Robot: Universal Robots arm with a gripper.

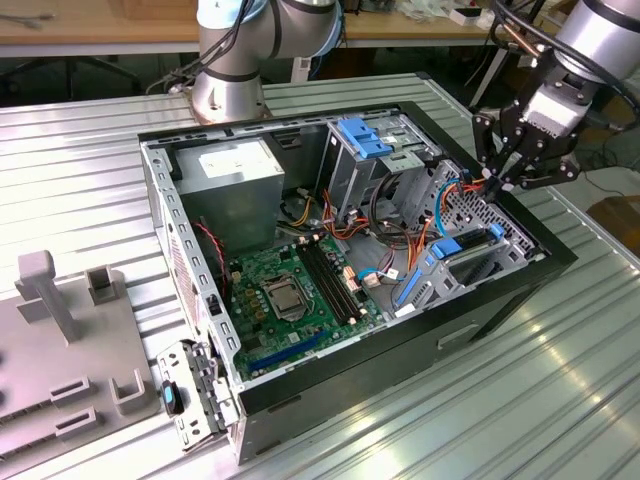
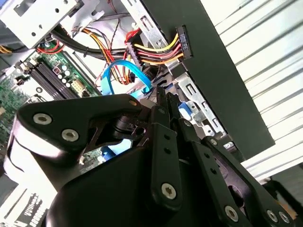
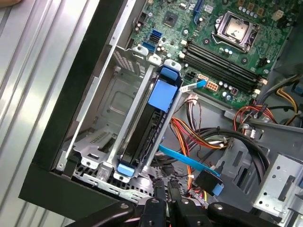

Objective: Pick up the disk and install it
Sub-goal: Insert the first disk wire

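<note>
Past the motherboard (image 1: 290,290), finds the disk (image 1: 480,260) standing on edge in the drive bay (image 3: 109,109), at the exterior view's right. Hovers near it with the pincer (image 1: 496,184) drawn together, apparently holding something thin. Seemingly the seating step, calling for a straight push.

Bright, even light; glare streaks the table (image 1: 560,400).

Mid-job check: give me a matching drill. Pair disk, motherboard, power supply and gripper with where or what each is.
1 disk
2 motherboard
3 power supply
4 gripper

a green board on the case floor
b over the case's end at the exterior view's right
c grey box in a case corner
d sits in the metal cage

Pairs: 1-d, 2-a, 3-c, 4-b
</note>
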